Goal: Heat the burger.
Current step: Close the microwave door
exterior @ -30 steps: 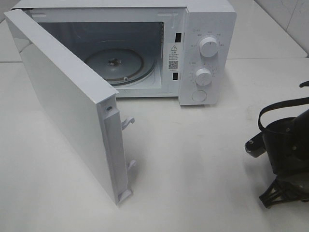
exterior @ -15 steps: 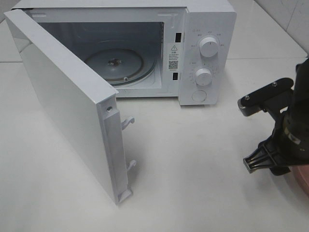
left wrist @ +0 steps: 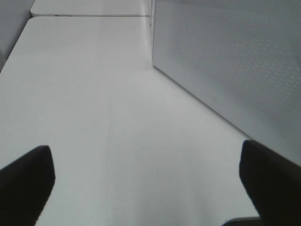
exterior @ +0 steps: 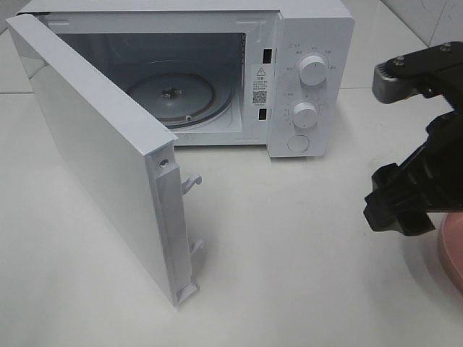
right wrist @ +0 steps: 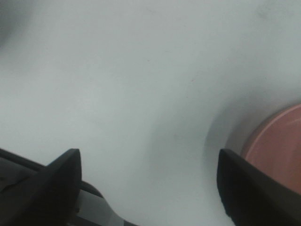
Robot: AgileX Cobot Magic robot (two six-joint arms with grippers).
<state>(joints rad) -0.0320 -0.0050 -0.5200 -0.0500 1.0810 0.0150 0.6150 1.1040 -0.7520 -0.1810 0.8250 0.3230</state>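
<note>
From the high camera, a white microwave (exterior: 217,72) stands at the back of the white desk (exterior: 289,253) with its door (exterior: 101,159) swung wide toward the front left, so the door's free edge with its two latch hooks juts well out over the desk. The cavity is open, with the glass turntable (exterior: 172,94) bare inside, and the control panel with two knobs (exterior: 311,90) sits at the cavity's right. Between the door's edge and the right arm lies a broad bare stretch of desk. The right gripper (exterior: 405,199) hangs dark at the right edge of this view, above the desk and just beside the rim of a pink plate (exterior: 452,253) that is cut off by the frame. The burger shows in none of the views, so where it sits cannot be told. In the left wrist view, the left gripper (left wrist: 150,183) has its jaws spread wide, one finger (left wrist: 26,183) at each lower corner, over empty desk, with the perforated white side of the microwave (left wrist: 235,66) close along one side and the desk's far edge beyond. In the right wrist view, the right gripper (right wrist: 150,183) also has its jaws spread, nothing between them but desk; the plate's (right wrist: 280,146) curved rim appears to lie just beside one finger (right wrist: 254,193), though the picture is blurred.
</note>
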